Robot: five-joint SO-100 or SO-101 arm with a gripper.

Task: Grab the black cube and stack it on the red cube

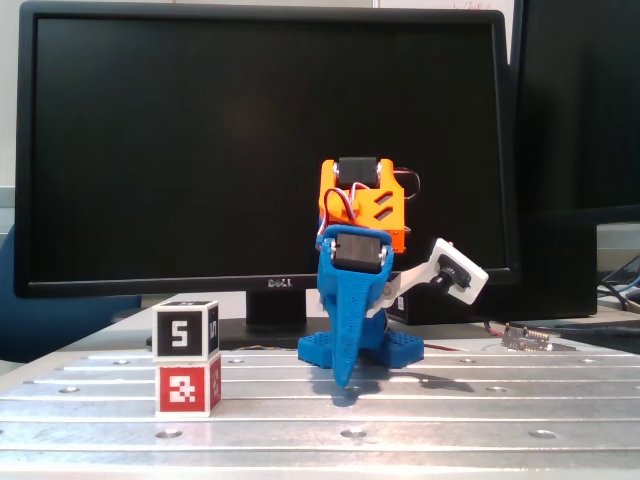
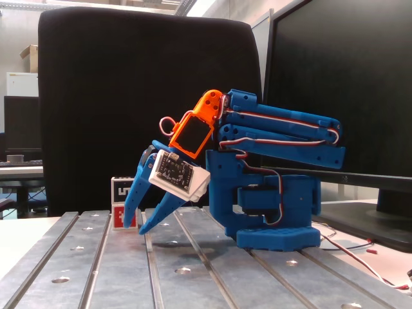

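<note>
The black cube (image 1: 185, 330), showing a white 5, sits squarely on top of the red cube (image 1: 188, 389) at the front left of the metal table in a fixed view. In the other fixed view the stack shows partly behind the fingers: the black cube (image 2: 121, 190) above, the red cube (image 2: 120, 217) below. My blue gripper (image 1: 343, 385) points down with its tip near the table, well to the right of the stack and holding nothing. Its jaws look slightly open, tips a little apart.
The arm is folded back over its blue base (image 2: 277, 235). A white camera module (image 1: 458, 270) sticks out at the wrist. A Dell monitor (image 1: 270, 150) stands behind the slotted metal table (image 1: 480, 410). Wires (image 2: 367, 257) lie beside the base.
</note>
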